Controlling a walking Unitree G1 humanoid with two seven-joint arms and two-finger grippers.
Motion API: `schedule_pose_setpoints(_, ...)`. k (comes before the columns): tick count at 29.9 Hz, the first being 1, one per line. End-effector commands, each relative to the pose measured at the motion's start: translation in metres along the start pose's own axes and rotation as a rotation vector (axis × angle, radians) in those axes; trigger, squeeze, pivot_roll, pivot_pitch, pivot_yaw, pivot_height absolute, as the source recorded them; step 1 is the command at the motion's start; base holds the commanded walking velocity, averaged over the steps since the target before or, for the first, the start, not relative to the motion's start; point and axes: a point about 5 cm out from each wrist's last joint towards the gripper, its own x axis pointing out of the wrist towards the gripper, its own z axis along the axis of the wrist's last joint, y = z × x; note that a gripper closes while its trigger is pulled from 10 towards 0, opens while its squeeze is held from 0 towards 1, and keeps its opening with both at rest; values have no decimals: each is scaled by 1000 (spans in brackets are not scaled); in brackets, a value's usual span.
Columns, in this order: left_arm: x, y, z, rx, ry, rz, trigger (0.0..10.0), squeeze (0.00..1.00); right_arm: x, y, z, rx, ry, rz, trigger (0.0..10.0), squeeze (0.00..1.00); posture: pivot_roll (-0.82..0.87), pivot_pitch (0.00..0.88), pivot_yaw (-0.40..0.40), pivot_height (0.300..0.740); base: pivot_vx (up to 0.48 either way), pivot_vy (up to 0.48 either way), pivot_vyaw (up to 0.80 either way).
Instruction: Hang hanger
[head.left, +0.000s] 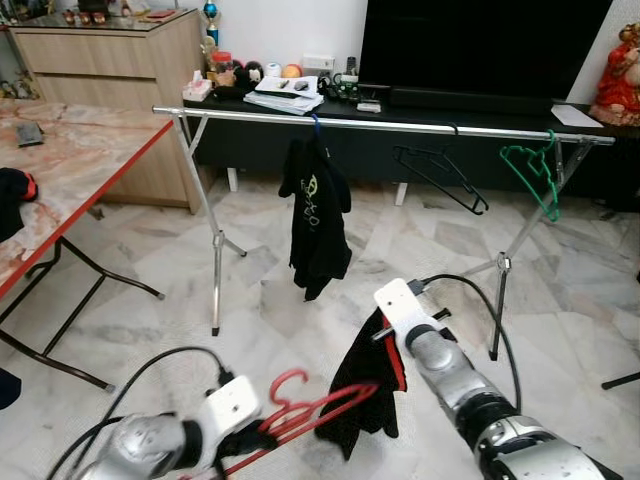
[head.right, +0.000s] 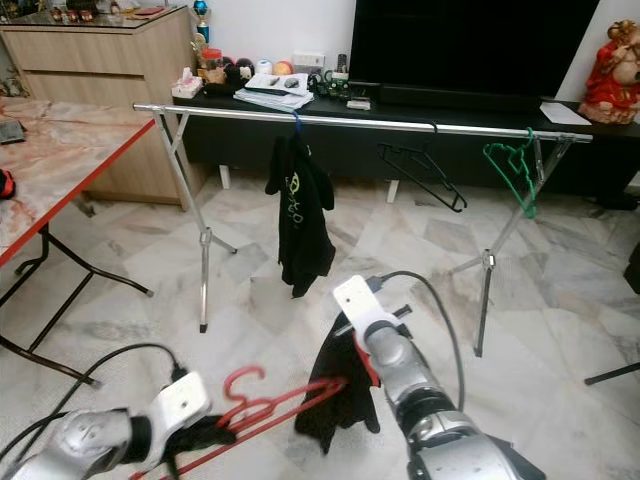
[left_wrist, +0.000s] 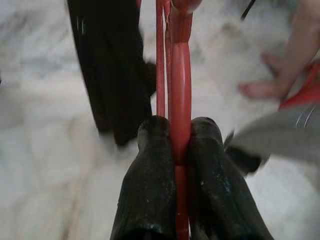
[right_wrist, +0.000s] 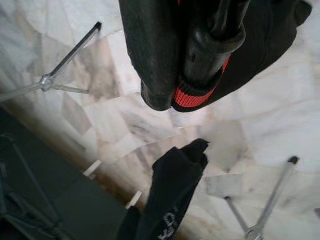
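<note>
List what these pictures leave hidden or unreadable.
- Right gripper: in the eye views, its fingers are buried in the black garment.
- Left wrist view: floor and background blurred.
- Items on the TV bench: too small to identify.

We see a silver clothes rail (head.left: 400, 126) standing on the marble floor (head.left: 260, 290), carrying a black shirt (head.left: 316, 215), a black hanger (head.left: 442, 170) and a green hanger (head.left: 531, 175). The table (head.left: 70, 160) beside it holds what may be a remote (head.left: 29, 133).
</note>
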Motion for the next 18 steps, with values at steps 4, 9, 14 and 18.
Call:
schedule_pose_setpoints(4,6,-6,12,-24,-36,-15,10000,0,2,2,8,5,7,17,10000,0,157,0,-90,740,0,0,0)
schedule_pose_setpoints(9,12,-7,17,-18,-56,1,10000,0,2,4,5,3,18,29,10000,0,153,0,-95,740,0,0,0)
schedule_pose_setpoints(14,16,4,19,-9,-66,125,10000,0,1,6,4,33,26,37,10000,0,148,0,-100,740,0,0,0)
schedule_pose_setpoints(18,14,5,19,-12,-48,121,10000,0,1,5,2,33,32,38,10000,0,152,0,-105,740,0,0,0)
